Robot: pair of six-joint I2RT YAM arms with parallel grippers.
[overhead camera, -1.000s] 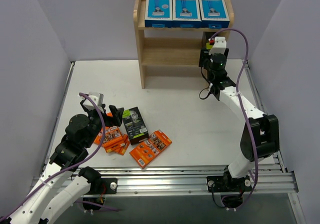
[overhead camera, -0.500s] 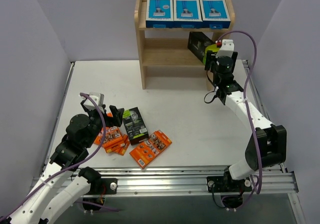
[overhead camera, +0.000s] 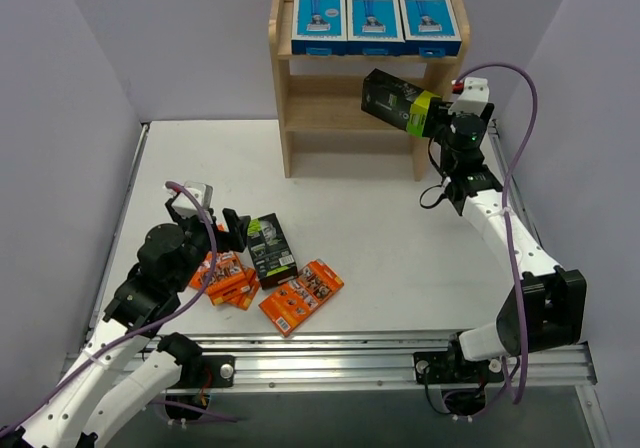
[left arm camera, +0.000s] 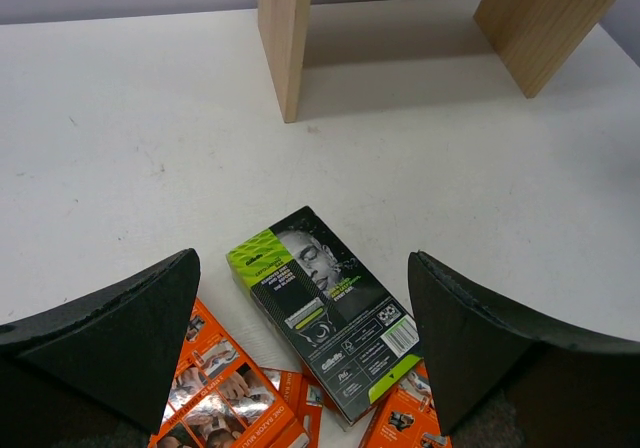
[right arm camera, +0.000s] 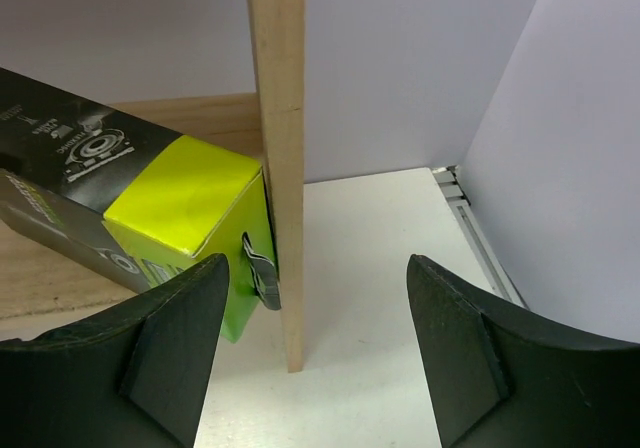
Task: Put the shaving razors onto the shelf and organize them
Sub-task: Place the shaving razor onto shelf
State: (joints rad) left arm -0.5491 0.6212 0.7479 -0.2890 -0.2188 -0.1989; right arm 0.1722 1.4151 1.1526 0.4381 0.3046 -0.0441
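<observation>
Razor stock sits part-sorted on a white bench (overhead camera: 400, 238). Three blue-and-white boxes (overhead camera: 377, 20) stand side by side, faces out, filling the top tier of the light-wood shelf (overhead camera: 330, 113) at the far edge. A black-and-lime box (overhead camera: 392, 96) lies askew at the right end of the middle tier, its lime end nearest the front edge of the shelf's right side panel (right arm camera: 278, 118). The right hand (right arm camera: 318, 263) hovers just in front of that panel, released: jaws apart, w/ the panel edge and the box's lime corner btwn them and open space btwn the panel and the outer finger. In the wrist view the inner finger overlaps the box's lower corner; whether they touch can't be told. At the bench's near left, well apart from the shelf, the left hand (left arm camera: 302, 263) hangs spread wide and empty over the unsorted pile. Directly below it a second black-and-lime box (overhead camera: 270, 250) lies flat, printed face up, lime end pointing toward the shelf. Flat orange packs (overhead camera: 300, 296) touch it on both sides: a fanned cluster to its left, overlapping one another, and more at its near right corner. In the left wrist view the box's near end rests partly on the packs. A purple cable (overhead camera: 515, 98) loops along each arm.
</observation>
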